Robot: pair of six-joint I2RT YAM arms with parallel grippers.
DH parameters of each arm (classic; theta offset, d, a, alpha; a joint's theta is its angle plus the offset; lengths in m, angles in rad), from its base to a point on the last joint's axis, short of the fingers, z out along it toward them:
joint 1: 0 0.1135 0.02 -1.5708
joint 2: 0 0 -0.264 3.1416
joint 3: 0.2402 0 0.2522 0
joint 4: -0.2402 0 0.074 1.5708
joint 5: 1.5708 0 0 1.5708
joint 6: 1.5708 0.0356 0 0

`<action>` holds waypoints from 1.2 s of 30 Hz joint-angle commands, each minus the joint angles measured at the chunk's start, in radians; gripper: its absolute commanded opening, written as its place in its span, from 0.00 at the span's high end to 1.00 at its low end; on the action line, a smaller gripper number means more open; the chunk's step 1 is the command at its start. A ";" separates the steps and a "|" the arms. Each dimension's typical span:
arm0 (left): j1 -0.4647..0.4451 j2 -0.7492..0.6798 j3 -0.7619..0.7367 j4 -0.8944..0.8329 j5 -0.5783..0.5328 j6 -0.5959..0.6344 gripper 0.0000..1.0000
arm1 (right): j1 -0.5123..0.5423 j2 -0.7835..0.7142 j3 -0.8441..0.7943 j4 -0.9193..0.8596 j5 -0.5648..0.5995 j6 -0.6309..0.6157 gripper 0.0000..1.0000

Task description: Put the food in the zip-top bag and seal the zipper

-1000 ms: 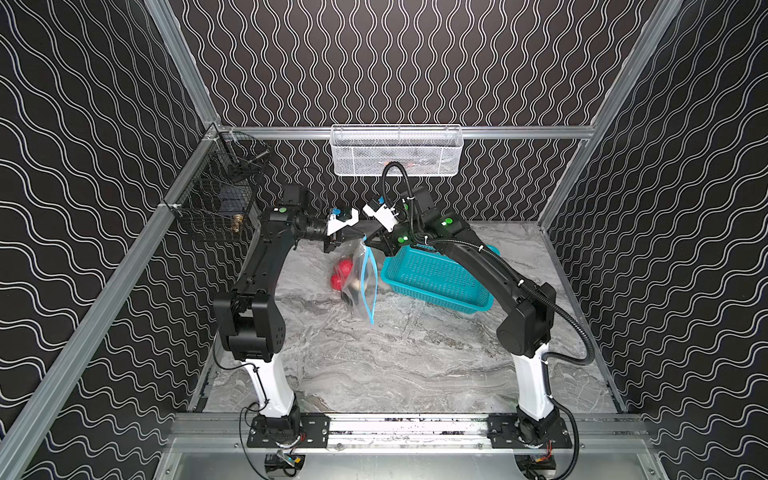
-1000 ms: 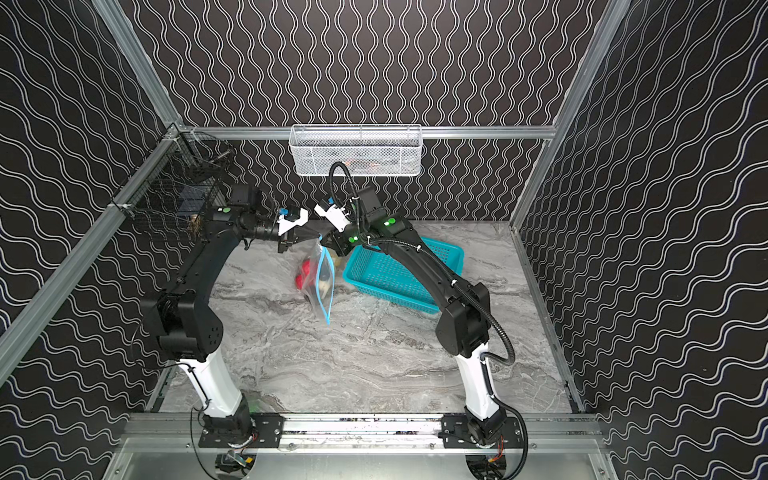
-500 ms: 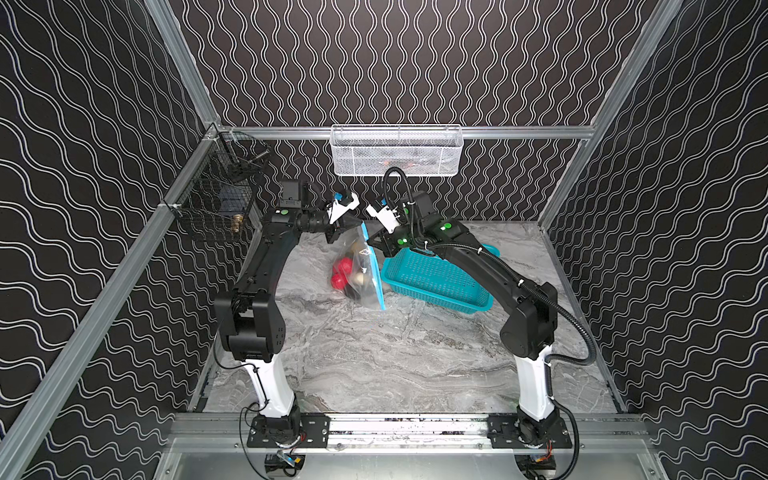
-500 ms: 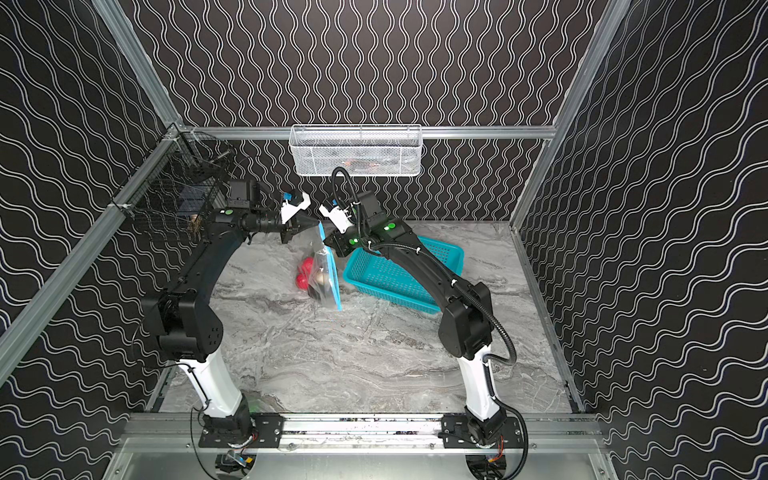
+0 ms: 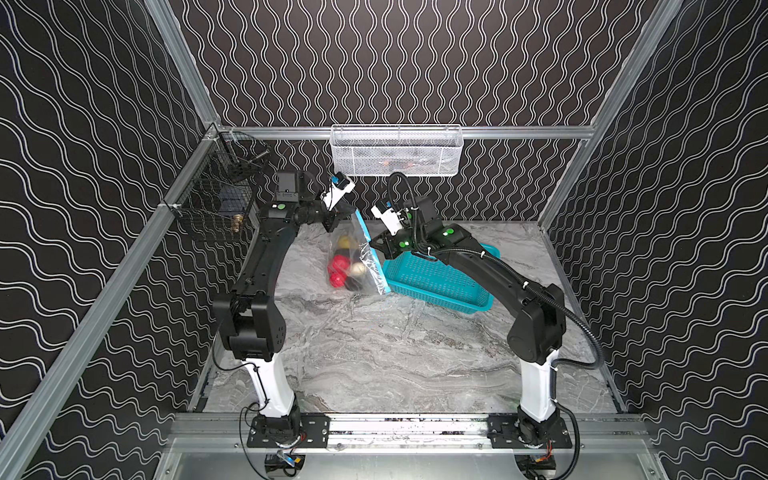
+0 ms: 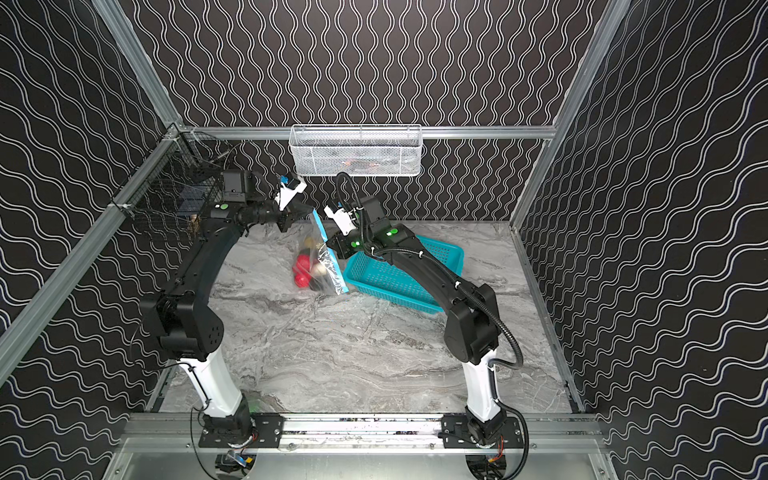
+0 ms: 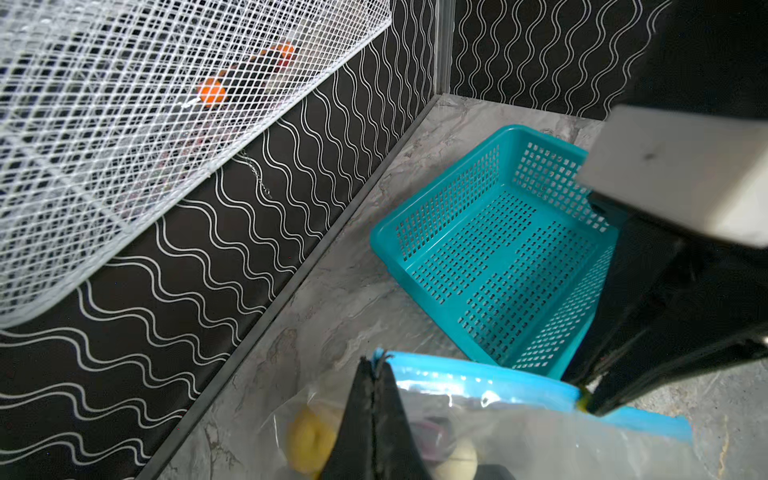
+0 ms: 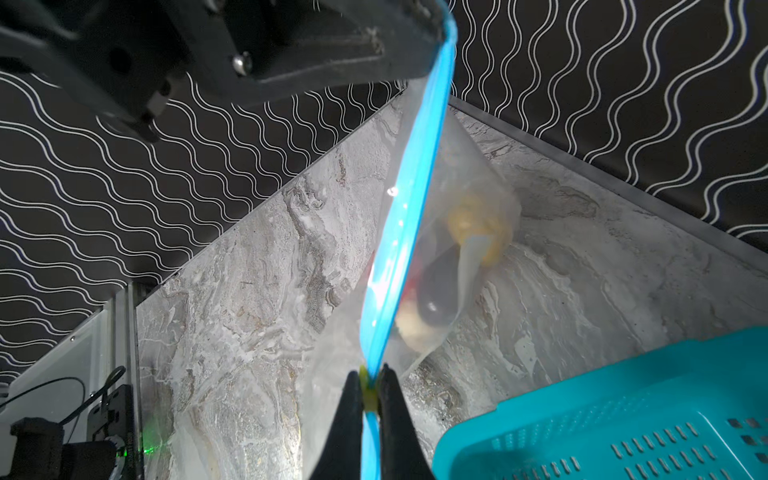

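The clear zip-top bag (image 5: 368, 259) (image 6: 328, 266) hangs over the marble table between both grippers. Its food shows through the plastic: red round ones (image 5: 338, 264), a yellow potato (image 5: 344, 241) (image 8: 478, 224), a white piece (image 5: 356, 270) and a dark elongated one (image 8: 440, 291). My left gripper (image 5: 351, 212) (image 7: 376, 363) is shut on the raised end of the blue zipper (image 7: 478, 374) (image 8: 411, 216). Farther down the strip, my right gripper (image 5: 372, 242) (image 8: 370, 374) is shut on the yellow slider tab (image 8: 369, 390) (image 7: 582, 401). The strip runs taut between the two.
A teal perforated basket (image 5: 436, 282) (image 6: 395, 274) (image 7: 498, 249) lies right beside the bag, under the right arm. A white wire basket (image 5: 395, 149) holding orange items hangs on the back wall. A black wire cage (image 5: 216, 199) sits on the left wall.
The left gripper has risen and moved back with the bag's corner. The bag has swung right toward the teal basket, and its blue strip now slants more steeply. Both grips persist.
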 commanded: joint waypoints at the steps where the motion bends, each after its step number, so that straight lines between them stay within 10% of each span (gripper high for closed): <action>1: 0.008 -0.018 0.019 0.082 -0.071 -0.067 1.00 | 0.003 -0.024 -0.032 -0.042 0.013 0.027 0.94; 36: 0.026 -0.229 0.105 -0.083 -0.301 -0.492 1.00 | 0.111 -0.278 -0.238 -0.149 0.300 0.182 0.97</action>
